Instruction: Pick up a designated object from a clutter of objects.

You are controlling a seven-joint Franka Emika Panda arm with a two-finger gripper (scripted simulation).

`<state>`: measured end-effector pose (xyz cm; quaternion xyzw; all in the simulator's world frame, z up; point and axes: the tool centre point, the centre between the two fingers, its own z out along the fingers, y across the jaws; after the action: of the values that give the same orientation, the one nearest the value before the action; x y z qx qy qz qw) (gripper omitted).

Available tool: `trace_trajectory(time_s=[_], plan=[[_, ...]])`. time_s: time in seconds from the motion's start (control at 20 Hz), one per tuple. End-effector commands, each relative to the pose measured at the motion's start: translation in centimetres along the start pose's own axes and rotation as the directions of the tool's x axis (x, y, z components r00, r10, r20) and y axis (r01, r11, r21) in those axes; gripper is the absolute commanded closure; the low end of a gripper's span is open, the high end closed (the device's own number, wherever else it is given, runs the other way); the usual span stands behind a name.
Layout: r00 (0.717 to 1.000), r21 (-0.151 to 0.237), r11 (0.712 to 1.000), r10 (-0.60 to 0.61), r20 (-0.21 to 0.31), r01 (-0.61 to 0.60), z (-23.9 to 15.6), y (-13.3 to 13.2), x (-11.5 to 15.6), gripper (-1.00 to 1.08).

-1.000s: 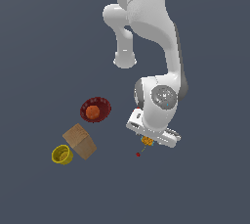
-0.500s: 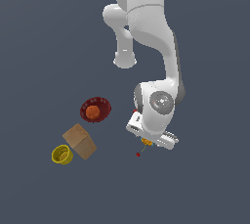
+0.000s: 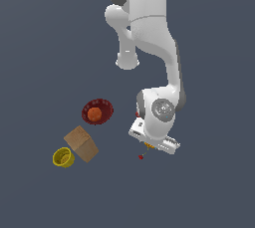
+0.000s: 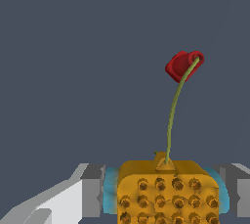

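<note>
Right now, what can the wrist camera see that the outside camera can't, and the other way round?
Only the wrist view shows the orange-yellow block up close, with its bumpy dots, sitting between the gripper's fingers and blue pads.

Only the exterior view shows the dark red bowl with an orange ball, the tan box, the yellow cup and the white arm.

Both show the thin stem with its red bead.
</note>
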<state>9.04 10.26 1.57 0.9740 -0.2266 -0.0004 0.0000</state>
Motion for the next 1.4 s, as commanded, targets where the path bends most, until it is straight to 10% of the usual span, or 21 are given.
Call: trace_trajectory(time_s=[0.0,0.75,1.35], plan=[[1.000,0.000,1.000,0.000,-0.001,0.000,0.0,0.0,0.1,1.08],[1.000,0.000,1.000,0.000,-0.001,0.000,-1.3,0.5,0.1,1.08],[1.000,0.001,1.000,0.000,0.000,0.000,-9.7,3.9,0.9,1.08]])
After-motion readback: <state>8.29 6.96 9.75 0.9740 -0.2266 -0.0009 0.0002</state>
